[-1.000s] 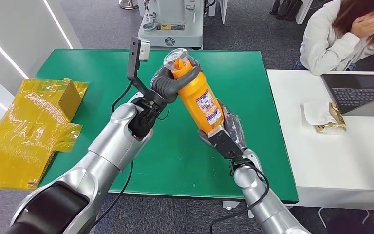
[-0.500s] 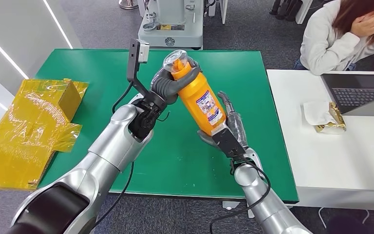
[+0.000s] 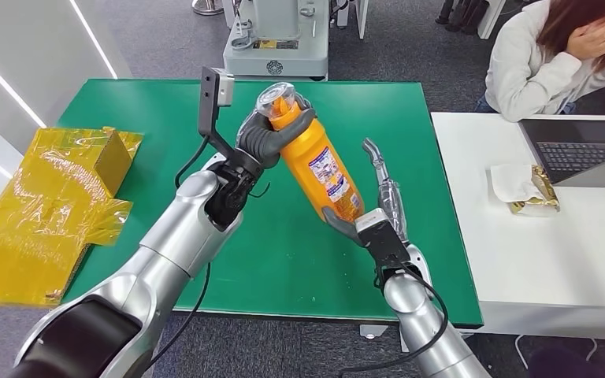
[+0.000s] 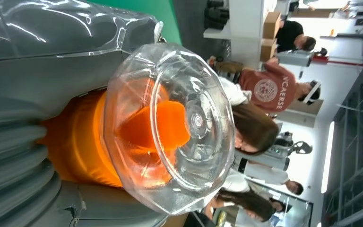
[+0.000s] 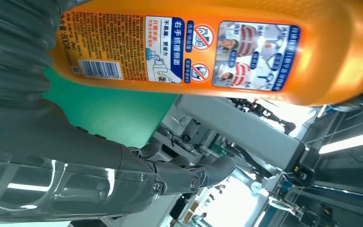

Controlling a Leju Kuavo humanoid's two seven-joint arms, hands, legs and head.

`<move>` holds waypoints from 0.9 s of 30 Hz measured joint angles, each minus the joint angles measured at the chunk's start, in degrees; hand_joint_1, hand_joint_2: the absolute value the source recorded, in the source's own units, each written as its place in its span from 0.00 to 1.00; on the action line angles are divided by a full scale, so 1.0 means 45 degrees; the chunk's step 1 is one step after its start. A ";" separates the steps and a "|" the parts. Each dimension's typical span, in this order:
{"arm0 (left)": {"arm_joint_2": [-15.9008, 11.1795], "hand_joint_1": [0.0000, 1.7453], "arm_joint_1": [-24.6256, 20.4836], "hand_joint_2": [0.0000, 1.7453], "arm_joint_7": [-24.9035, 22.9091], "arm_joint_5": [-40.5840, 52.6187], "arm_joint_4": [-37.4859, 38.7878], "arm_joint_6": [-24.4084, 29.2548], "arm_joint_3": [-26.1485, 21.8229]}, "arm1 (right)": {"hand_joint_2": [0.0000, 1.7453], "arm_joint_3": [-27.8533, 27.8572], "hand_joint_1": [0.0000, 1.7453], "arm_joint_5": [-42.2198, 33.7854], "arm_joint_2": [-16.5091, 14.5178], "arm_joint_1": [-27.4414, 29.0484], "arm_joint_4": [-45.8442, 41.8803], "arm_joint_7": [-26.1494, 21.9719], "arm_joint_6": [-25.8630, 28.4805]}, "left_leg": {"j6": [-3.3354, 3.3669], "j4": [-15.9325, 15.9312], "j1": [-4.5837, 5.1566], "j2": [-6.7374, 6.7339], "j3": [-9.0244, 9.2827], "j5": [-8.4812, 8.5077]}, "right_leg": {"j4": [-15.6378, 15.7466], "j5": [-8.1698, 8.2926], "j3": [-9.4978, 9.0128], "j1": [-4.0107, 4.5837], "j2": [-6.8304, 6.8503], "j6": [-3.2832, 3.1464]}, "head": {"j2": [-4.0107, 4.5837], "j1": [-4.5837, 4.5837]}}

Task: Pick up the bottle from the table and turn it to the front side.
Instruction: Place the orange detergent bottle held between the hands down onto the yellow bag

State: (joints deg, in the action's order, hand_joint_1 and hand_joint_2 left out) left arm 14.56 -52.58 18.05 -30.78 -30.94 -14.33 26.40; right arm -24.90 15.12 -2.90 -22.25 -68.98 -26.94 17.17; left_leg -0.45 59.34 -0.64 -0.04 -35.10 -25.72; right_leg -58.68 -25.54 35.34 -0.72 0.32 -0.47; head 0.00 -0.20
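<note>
Left hand [image 3: 264, 138] grips the tilted bottle [image 3: 315, 161] near its cap; right hand [image 3: 378, 209], fingers spread, has let go of its base.

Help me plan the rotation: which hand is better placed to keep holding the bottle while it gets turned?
Probably the left hand: it grips the orange bottle around the neck under the clear cap. The right hand has its fingers spread apart from the bottle, only its thumb near the base.

Orange plastic bottle [image 5: 217, 47]: white back label with barcode, "800" beside it, Chinese print. Person's red T-shirt [image 4: 269, 87], right of frame: round logo, lettering roughly "VCAERSE".
</note>
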 joint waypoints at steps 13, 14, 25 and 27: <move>-0.0304 1.00 0.0065 1.00 0.0660 0.1049 0.0215 0.1077 -0.0305 | 1.00 -0.0393 0.00 -0.0663 0.0319 0.0158 -0.0648 -0.0239 0.0011 | 0.0000 0.0000 0.0000 0.0000 -0.0001 0.0000 | 0.0000 0.0000 0.0000 0.0000 0.0000 0.0000 | 0.0000 0.0000; -0.0322 1.00 0.0066 1.00 0.0897 0.1490 0.0220 0.1465 -0.0308 | 1.00 -0.0435 0.00 -0.0707 0.0342 0.0161 -0.0655 -0.0243 0.0032 | 0.0000 0.0000 0.0000 0.0000 -0.0001 0.0000 | 0.0000 0.0000 0.0000 0.0000 0.0000 0.0000 | 0.0000 0.0000; -0.0643 1.00 0.0014 1.00 0.2424 0.6126 -0.0036 0.5320 -0.0286 | 1.00 -0.0652 0.00 -0.0737 0.0560 0.0393 -0.1025 -0.0163 0.0100 | 0.0000 -0.0001 0.0000 -0.0001 -0.0001 0.0000 | 0.0000 0.0000 0.0000 0.0000 0.0000 0.0000 | 0.0000 0.0000; -0.0703 1.00 -0.0023 1.00 0.2428 0.7131 -0.0091 0.6065 -0.0249 | 1.00 -0.0673 0.00 -0.0721 0.0572 0.0436 -0.1086 -0.0158 0.0060 | 0.0000 0.0000 0.0000 -0.0002 0.0000 0.0000 | 0.0000 0.0000 0.0000 0.0000 -0.0002 0.0000 | 0.0000 0.0000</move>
State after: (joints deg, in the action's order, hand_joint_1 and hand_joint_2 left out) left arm 11.39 -52.68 28.98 1.30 -31.35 12.96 25.28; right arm -27.93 11.87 -0.33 -20.29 -73.86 -27.65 17.44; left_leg -0.45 59.34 -0.64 -0.05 -35.10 -25.72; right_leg -58.68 -25.54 35.34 -0.72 0.31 -0.47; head 0.00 -0.20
